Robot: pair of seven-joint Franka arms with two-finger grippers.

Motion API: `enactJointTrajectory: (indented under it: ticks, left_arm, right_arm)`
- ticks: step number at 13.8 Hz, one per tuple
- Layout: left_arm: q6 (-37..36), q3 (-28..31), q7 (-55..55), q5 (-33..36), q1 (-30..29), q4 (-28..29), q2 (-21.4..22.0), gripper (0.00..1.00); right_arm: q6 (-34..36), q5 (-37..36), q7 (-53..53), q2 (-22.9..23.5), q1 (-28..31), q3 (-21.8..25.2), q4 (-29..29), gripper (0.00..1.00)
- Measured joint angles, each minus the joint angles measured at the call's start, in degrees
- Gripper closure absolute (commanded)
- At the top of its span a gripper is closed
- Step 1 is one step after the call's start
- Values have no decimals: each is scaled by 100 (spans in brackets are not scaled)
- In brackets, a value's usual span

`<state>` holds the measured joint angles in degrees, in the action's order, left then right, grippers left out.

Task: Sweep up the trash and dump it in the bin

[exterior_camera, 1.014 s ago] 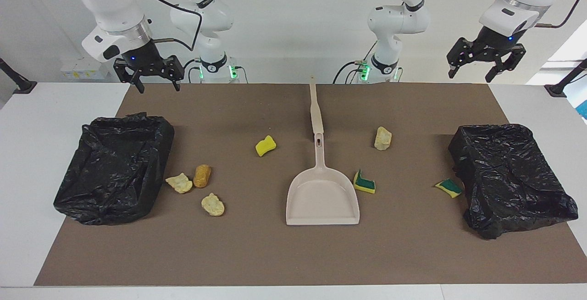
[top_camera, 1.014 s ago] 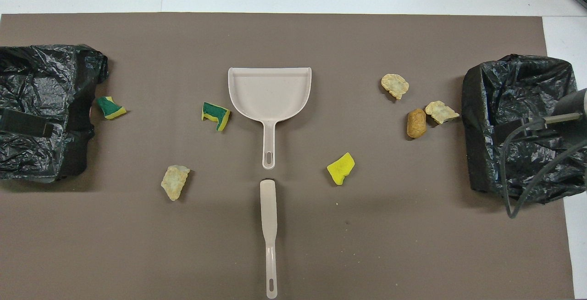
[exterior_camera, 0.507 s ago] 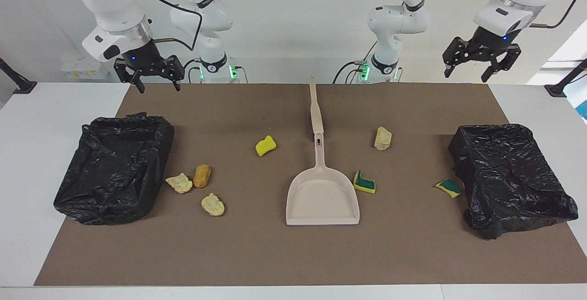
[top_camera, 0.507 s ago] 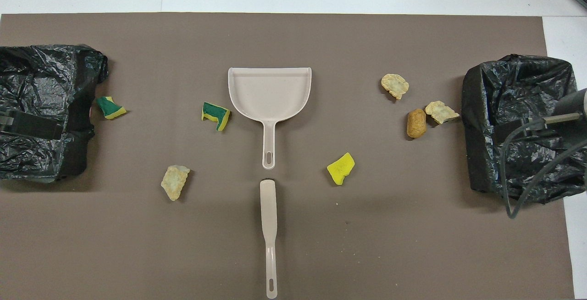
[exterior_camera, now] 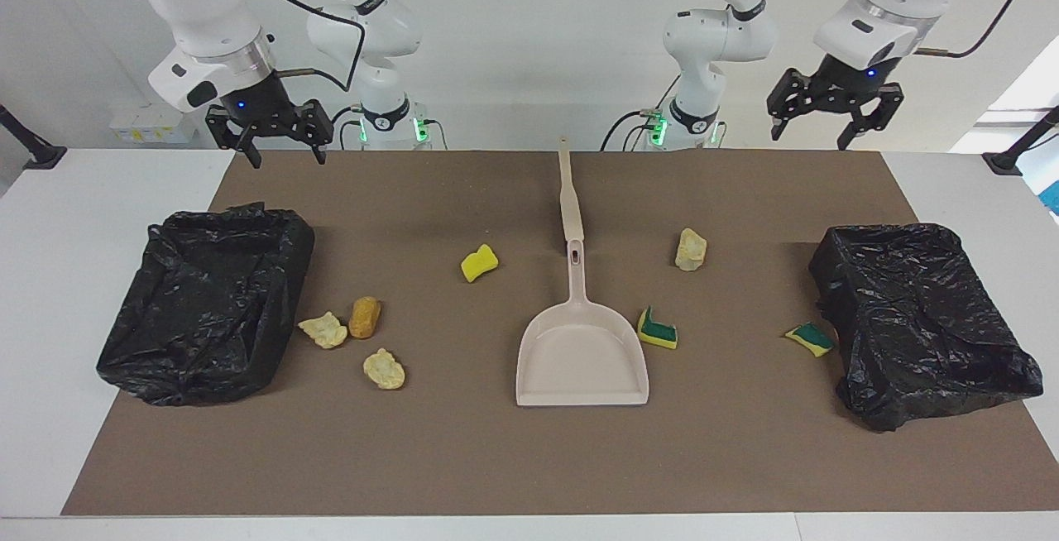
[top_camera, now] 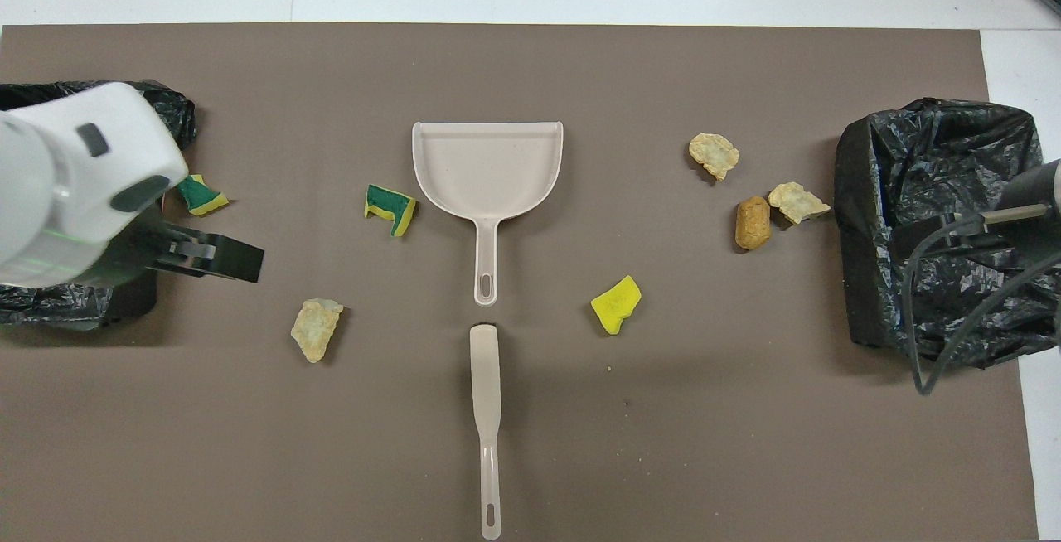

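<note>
Both grippers hang raised over the brown mat [exterior_camera: 529,458], jaws spread and empty. The right gripper [exterior_camera: 265,140] is near the right arm's bin [exterior_camera: 207,301], a container lined with a black bag. The left gripper [exterior_camera: 830,115] is over the mat, inward of the left arm's bin [exterior_camera: 918,322], also bag-lined.

Nearest the robots at mid-table lies a beige brush [exterior_camera: 569,198], its end almost meeting the handle of a beige dustpan [exterior_camera: 582,355], whose mouth faces away from the robots.

The trash lies loose on the mat. A yellow sponge piece [exterior_camera: 479,262] and a pale chunk [exterior_camera: 690,249] flank the dustpan handle. Farther out, a green-and-yellow sponge piece [exterior_camera: 657,329] sits just beside the pan. Another sponge piece [exterior_camera: 809,338] lies just beside the left arm's bin. An orange-brown lump [exterior_camera: 365,317] and two pale chunks [exterior_camera: 323,330] [exterior_camera: 384,369] cluster by the right arm's bin.
</note>
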<state>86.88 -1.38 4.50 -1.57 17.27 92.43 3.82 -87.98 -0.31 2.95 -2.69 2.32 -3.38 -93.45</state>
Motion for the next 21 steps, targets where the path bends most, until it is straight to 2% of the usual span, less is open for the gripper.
enactJointTrajectory:
  ticks: [5, 9, 15, 21]
  left_arm:
    - [576, -13, 551, -7, 989, 1389, 552, 0]
    - [1181, -16, 1432, -12, 1754, 2207, 870, 0]
    - [2096, -24, 2383, -14, 2651, 3223, 942, 0]
    - [3467, -42, 3243, -15, 3542, 4391, 814, 0]
  right_arm:
    - [163, -3, 133, -8, 0, 1, 0, 0]
    - [238, -3, 200, -136, -22, -2, -159, 0]
    - [-10, 7, -55, -211, -122, -83, -327, 0]
    - [-440, 93, -1256, 72, -748, -124, -441, 0]
